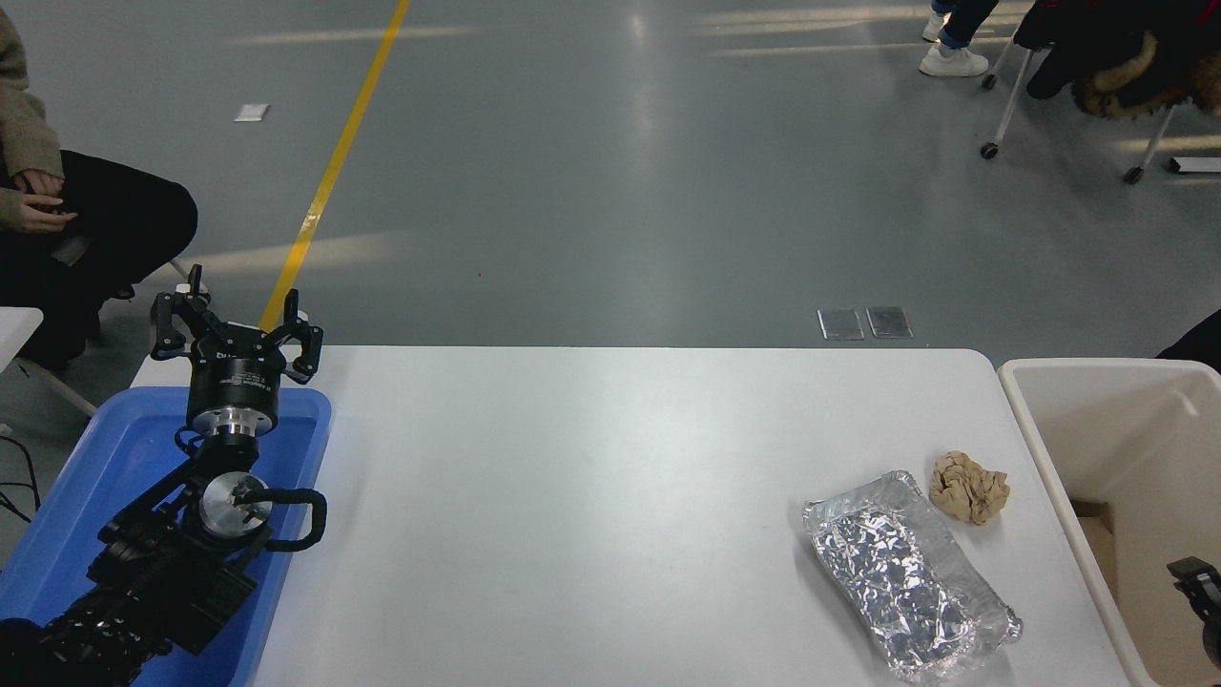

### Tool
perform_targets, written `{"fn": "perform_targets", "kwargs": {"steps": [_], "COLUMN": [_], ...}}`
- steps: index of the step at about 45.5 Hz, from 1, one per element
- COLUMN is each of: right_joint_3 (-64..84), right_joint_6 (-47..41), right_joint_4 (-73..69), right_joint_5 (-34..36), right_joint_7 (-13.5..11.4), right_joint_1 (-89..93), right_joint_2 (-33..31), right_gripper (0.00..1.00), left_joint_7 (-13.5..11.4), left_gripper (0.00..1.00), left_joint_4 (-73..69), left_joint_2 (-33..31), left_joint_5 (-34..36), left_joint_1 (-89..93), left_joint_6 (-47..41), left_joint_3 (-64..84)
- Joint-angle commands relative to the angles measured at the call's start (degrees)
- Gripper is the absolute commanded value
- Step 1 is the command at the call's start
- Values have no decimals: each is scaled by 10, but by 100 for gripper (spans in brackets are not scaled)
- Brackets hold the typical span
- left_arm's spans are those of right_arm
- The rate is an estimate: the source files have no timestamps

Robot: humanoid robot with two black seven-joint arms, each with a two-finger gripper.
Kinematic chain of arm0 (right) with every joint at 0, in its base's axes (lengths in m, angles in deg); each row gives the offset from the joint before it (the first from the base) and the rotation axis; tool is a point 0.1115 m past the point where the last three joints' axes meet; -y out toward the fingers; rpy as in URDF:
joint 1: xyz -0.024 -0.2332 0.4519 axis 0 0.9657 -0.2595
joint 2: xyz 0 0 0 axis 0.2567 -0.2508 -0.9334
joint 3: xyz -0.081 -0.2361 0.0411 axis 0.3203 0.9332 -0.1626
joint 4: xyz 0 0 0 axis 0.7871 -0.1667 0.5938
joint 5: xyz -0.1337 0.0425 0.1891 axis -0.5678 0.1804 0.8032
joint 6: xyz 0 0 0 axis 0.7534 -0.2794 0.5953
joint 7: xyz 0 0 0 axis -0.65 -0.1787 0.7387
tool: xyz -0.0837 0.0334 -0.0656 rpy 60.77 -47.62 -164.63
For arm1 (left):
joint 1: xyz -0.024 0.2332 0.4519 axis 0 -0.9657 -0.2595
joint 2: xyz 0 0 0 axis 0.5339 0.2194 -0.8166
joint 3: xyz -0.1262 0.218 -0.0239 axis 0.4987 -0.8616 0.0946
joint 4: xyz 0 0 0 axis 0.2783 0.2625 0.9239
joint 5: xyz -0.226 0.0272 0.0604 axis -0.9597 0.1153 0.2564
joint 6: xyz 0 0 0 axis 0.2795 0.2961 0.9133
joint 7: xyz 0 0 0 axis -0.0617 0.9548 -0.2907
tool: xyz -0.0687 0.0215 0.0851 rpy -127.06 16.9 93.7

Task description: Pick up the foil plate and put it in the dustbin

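Note:
The foil plate [906, 582], a crinkled silver oblong tray, lies flat near the table's front right, its long side running diagonally. The dustbin [1035, 429], cream with a thick rim, stands just off the table's right edge. Low at the right edge of the picture, inside the dustbin's outline, a small black piece of my right gripper [1198, 584] shows, well apart from the plate; its state is hidden. My left gripper [235, 329] is parked at the lower left above a blue bin, its fingers spread open and holding nothing.
A crumpled tan paper ball [969, 488] sits just behind the plate's far right corner. The blue bin [303, 448] stands at the table's left edge. A seated person [57, 219] is at the far left, and a wheeled chair [1078, 86] at the far right.

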Motion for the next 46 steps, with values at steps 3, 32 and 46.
{"fn": "perform_targets", "kwargs": {"steps": [3,32,46], "right_joint_3": [-14,-7,73], "right_joint_6": [20,6,-10], "right_joint_4": [4,-3,-305], "right_joint_5": [-2,-42,-160], "right_joint_7": [0,4,3], "right_joint_1": [3,-81,-286], "right_joint_2": [14,3,-125], "right_gripper": [100,100,100], "left_joint_7": [1,0,1], "left_gripper": [99,99,99], "left_joint_4": [0,0,0], "left_joint_2": [-1,0,0], "left_joint_5": [1,0,1], "left_joint_1": [3,2,3], "left_joint_6": [-5,-5,-4], "left_joint_3": [0,0,-1]}}
